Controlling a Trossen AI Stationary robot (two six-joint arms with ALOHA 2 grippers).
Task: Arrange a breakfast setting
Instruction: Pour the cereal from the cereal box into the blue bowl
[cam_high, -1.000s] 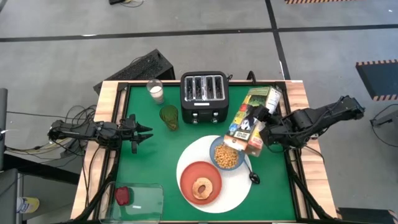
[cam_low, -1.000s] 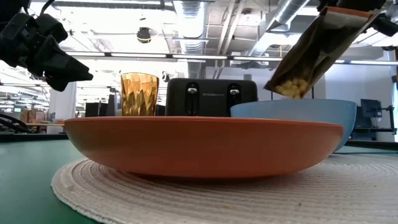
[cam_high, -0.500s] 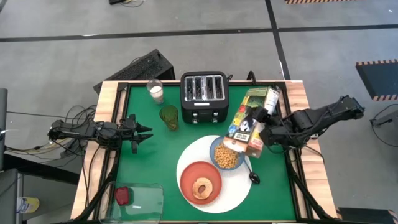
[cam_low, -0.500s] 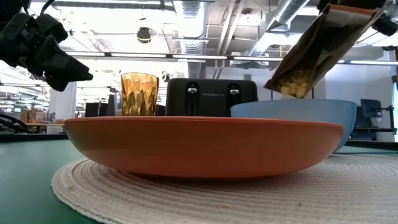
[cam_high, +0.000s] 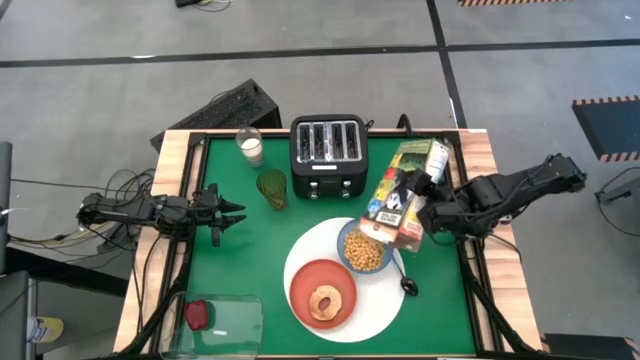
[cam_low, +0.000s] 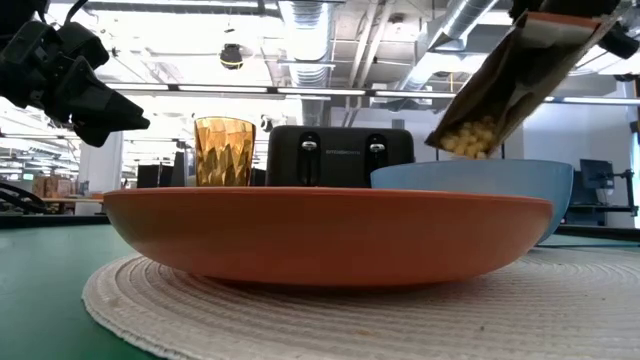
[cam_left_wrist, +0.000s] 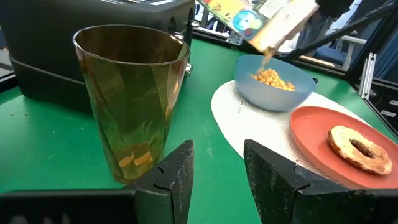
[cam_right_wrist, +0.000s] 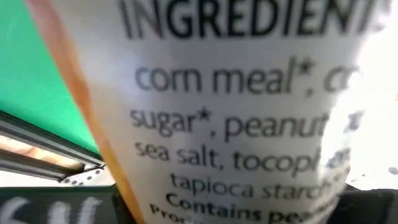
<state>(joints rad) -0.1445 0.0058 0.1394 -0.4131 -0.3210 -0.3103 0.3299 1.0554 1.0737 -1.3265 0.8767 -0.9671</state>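
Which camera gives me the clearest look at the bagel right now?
The left wrist view: the bagel lies unobstructed on the orange-red plate, hole and crust visible. The high view shows it small from above. The low view hides it behind the plate's rim; the right wrist view shows only the cereal box.

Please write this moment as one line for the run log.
step: pouring cereal | right gripper: holds tilted cereal box over blue bowl | left gripper: waits open at table's left | bagel: on orange-red plate
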